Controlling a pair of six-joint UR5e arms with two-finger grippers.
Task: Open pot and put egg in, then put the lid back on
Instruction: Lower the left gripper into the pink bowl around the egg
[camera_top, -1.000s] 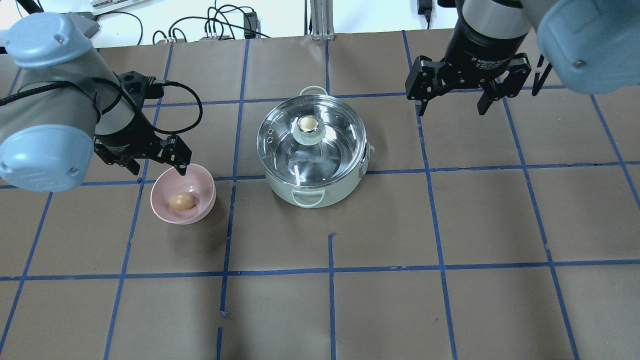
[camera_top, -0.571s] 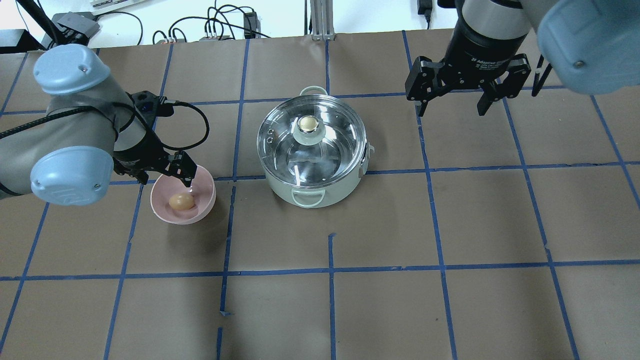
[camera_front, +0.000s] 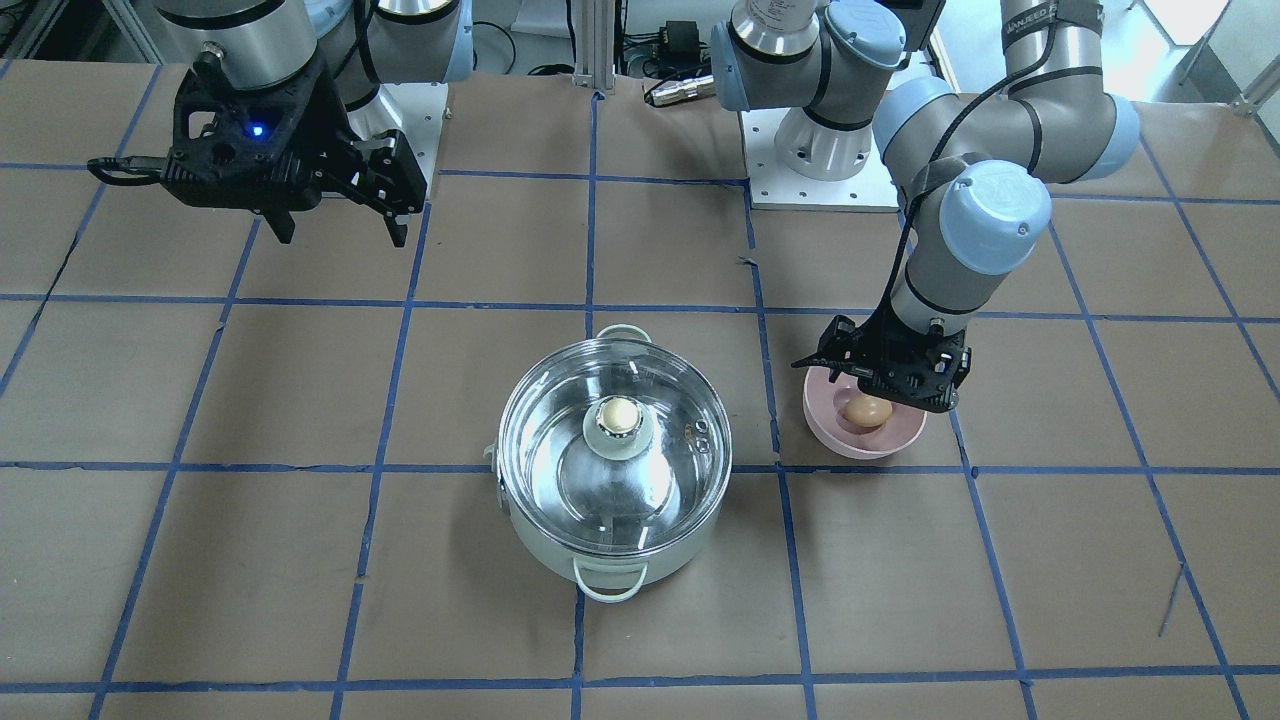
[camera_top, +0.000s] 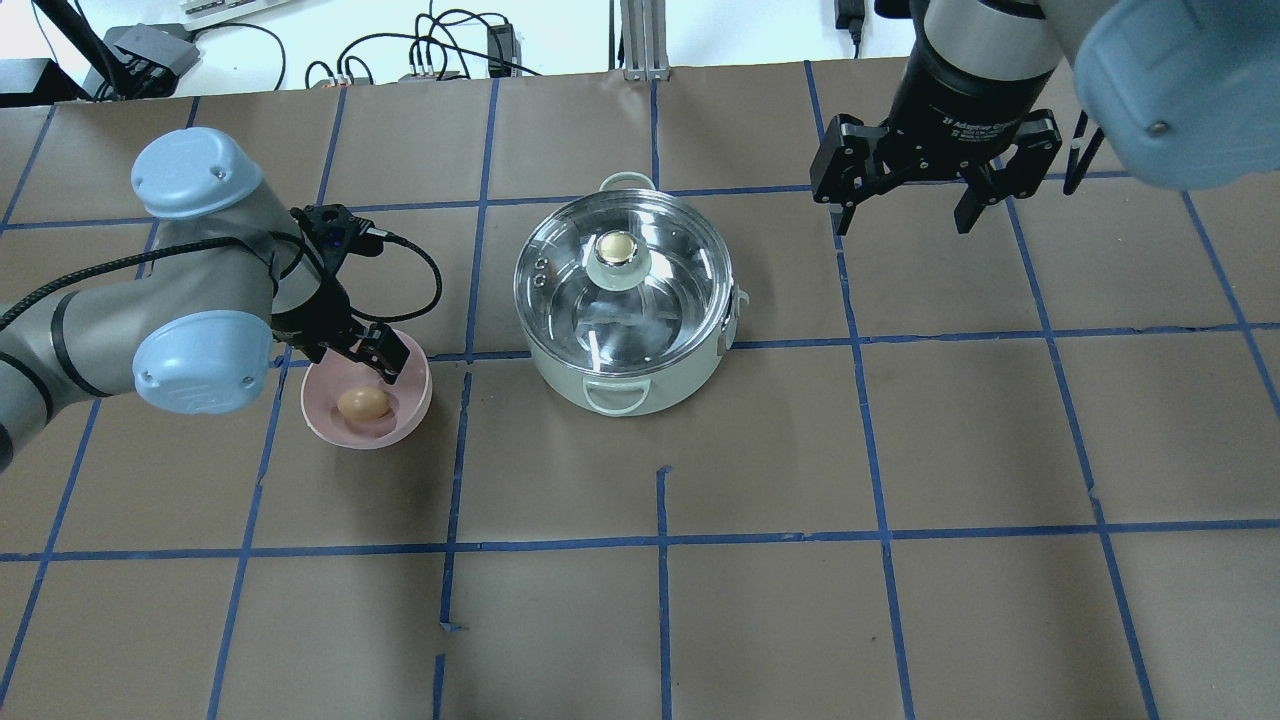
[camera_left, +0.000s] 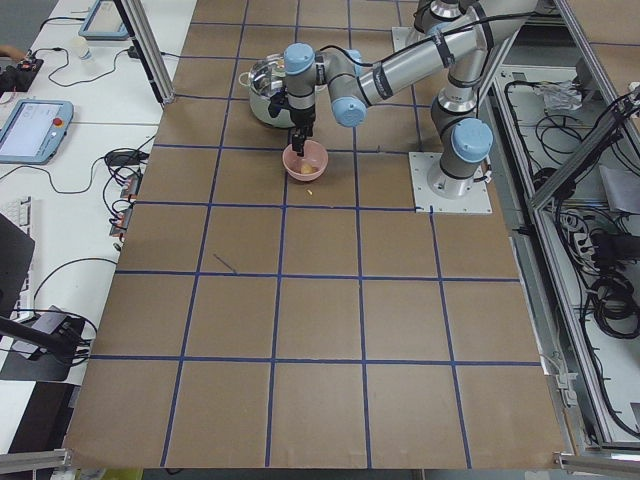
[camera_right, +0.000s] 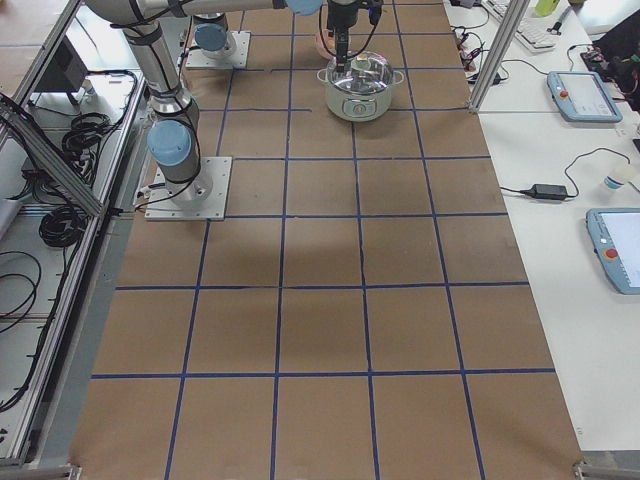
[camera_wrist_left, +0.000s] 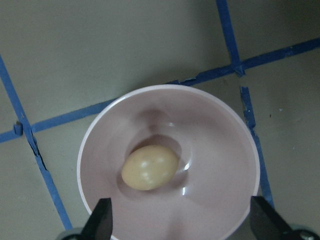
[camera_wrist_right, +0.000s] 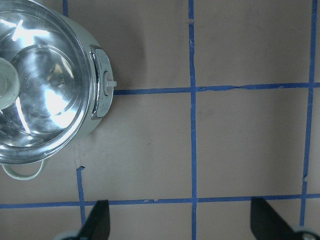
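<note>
Resting in pink bowl (camera_wrist_left: 220, 145), smooth tan oval egg (camera_wrist_left: 150, 167), left tool (camera_wrist_left: 182, 220) wide above, right tool (camera_top: 900, 222) wide aside.

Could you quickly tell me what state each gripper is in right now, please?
Left gripper: open, empty, jaws spread above the egg in the bowl.
Right gripper: open, empty, off to the side of the pot.

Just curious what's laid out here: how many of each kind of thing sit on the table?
Pot: 1
Glass lid: 1
Pink bowl: 1
Egg: 1
Total: 4
</note>
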